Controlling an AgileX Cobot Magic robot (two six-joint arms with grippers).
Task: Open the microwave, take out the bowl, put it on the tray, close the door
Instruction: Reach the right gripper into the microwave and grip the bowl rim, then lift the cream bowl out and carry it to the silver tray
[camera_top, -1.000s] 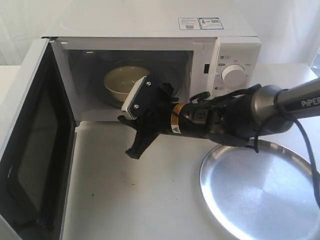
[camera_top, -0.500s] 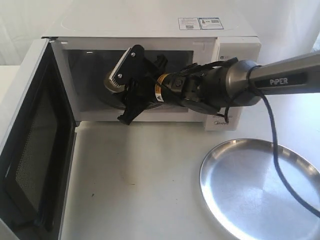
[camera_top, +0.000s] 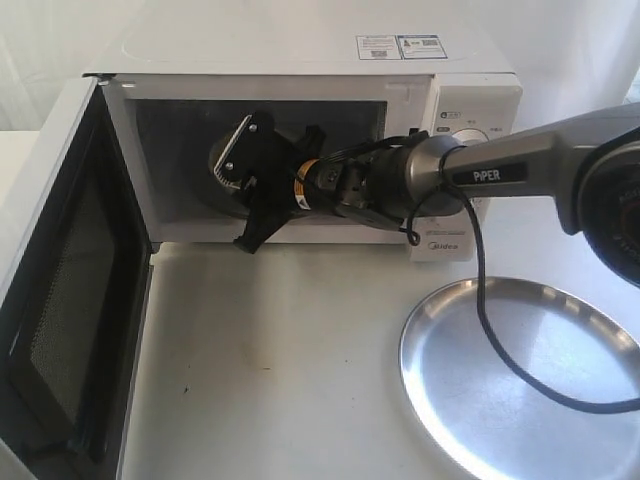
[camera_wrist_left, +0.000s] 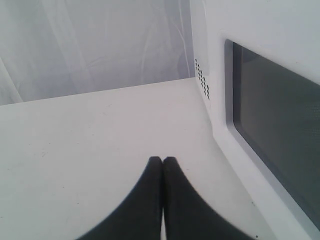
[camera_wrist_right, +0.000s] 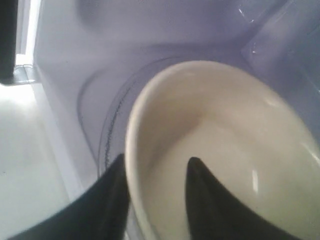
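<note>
The white microwave stands with its door swung wide to the left. Inside, the cream-white bowl rests on the glass turntable. My right gripper reaches into the cavity and hides most of the bowl in the exterior view. In the right wrist view that gripper is open astride the bowl's near rim, one finger outside the wall and one inside. My left gripper is shut and empty, high over the table beside the door's outer face. The steel tray lies at the front right.
The open door juts toward the table's front left edge. The microwave's knob panel sits just behind the right arm. A black cable hangs from that arm over the tray's rim. White curtain closes off the back.
The right gripper has pushed from the mouth of the microwave further into the cavity, ending with its fingers over the bowl's rim. Door and tray have stayed put.
</note>
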